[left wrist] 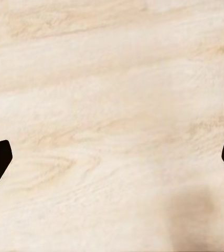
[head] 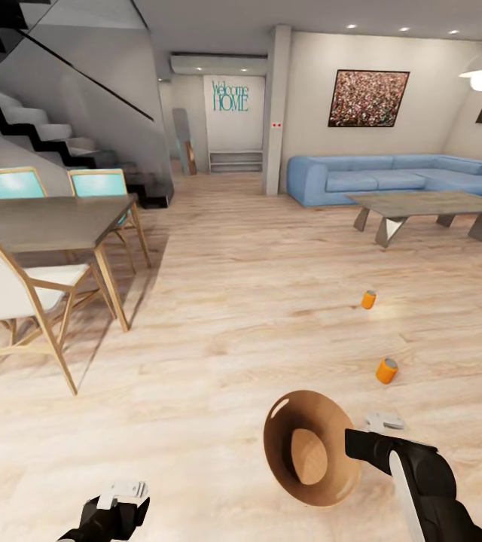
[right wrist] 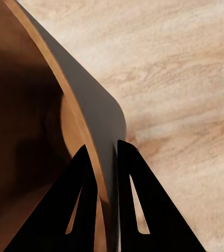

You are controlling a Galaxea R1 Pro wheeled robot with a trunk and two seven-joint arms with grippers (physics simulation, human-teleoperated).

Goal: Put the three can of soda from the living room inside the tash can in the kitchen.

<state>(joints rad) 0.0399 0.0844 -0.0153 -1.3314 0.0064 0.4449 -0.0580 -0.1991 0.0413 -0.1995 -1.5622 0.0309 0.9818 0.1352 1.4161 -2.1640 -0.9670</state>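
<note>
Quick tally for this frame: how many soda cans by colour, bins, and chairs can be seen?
Bright orange soda cans on the wood floor: 2
Dark blue soda cans: 0 seen
Round brown bin, its wall pinched between the right gripper fingers: 1
Wood-framed chairs at the dining table: 3
Total: 6

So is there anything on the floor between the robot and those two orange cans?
Nothing visible. Bare wood floor lies between the right gripper, which is clamped on the rim of the brown bin, and the nearer orange can. The farther orange can is likewise unobstructed. The coffee table stands well beyond both.
</note>
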